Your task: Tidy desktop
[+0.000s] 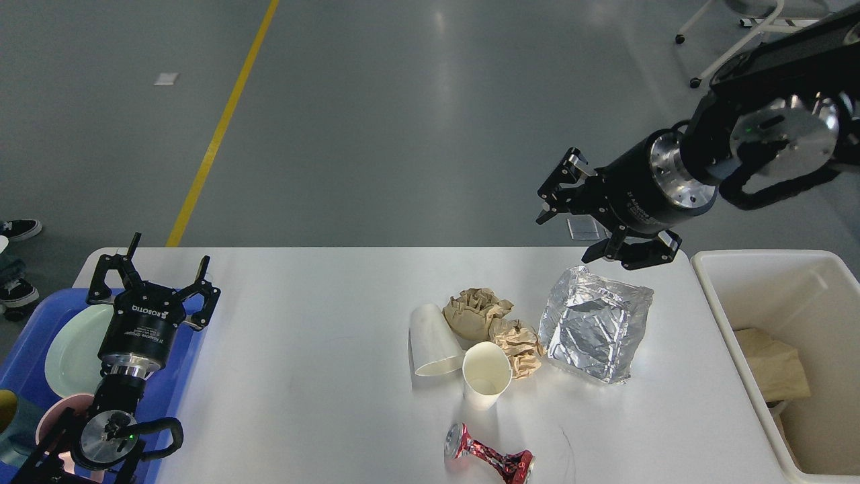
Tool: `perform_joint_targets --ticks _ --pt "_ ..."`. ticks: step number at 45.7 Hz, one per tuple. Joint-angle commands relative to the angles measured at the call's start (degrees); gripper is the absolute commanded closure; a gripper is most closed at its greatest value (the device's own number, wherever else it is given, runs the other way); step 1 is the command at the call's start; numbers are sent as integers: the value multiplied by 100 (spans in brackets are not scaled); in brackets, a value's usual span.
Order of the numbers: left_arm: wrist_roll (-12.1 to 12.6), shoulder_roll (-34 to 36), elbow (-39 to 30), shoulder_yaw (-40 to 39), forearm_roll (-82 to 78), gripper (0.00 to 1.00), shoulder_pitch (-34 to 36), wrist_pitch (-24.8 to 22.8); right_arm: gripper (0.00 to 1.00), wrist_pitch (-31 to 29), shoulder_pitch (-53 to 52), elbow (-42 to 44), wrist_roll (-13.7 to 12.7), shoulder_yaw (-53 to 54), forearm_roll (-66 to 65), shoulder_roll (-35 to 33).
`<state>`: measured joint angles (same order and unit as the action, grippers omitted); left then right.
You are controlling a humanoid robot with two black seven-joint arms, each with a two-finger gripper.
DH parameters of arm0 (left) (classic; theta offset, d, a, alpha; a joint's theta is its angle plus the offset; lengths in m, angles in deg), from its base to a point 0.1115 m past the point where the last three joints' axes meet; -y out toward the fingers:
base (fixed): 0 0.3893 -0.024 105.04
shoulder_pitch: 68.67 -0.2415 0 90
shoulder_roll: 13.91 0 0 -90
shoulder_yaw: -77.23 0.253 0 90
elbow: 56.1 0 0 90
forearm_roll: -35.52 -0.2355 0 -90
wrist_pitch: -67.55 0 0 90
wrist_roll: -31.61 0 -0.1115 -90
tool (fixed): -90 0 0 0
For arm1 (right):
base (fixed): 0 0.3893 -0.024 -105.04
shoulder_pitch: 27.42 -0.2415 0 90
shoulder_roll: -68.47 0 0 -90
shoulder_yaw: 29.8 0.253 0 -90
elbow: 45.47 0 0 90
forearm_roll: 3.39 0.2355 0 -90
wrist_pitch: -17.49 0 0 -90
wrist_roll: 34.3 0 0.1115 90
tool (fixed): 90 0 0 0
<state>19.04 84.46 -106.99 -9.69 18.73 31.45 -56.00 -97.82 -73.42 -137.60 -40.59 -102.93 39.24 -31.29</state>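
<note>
White matte desktop (322, 376), rubbish clustered mid-table.
Right gripper (594, 225) hangs spread and empty above the crinkled silver foil bag (594, 329) (slippery, probably); a shallow pinch could drop it.

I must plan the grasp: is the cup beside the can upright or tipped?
Upright: the cup stands with its open mouth up, inside visible.

Bright, even overhead light fills the scene, leaving pale streaks of glare on the grey floor (437, 101). Objects cast soft, short shadows on the desktop (322, 336); focus is sharp throughout.
</note>
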Motion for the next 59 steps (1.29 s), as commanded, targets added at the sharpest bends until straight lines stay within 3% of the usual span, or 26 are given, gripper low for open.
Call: perform_joint_targets --ticks 1,4,18,43,59 --pt "-8 -3 0 0 0 4 -1 -2 23 878 845 3 -31 45 1403 -9" --pt "-8 -3 0 0 0 4 -1 -2 16 1291 1214 3 -31 97 2177 -18" --pt "-8 -3 0 0 0 4 -1 -2 18 2663 2516 327 -84 247 4596 -79" --pt "-8 -3 0 0 0 4 -1 -2 20 2699 4792 2147 -136 1196 4605 -9" --pt "-8 -3 0 0 0 4 -1 -2 20 2725 5733 3281 -611 1425 4614 413"
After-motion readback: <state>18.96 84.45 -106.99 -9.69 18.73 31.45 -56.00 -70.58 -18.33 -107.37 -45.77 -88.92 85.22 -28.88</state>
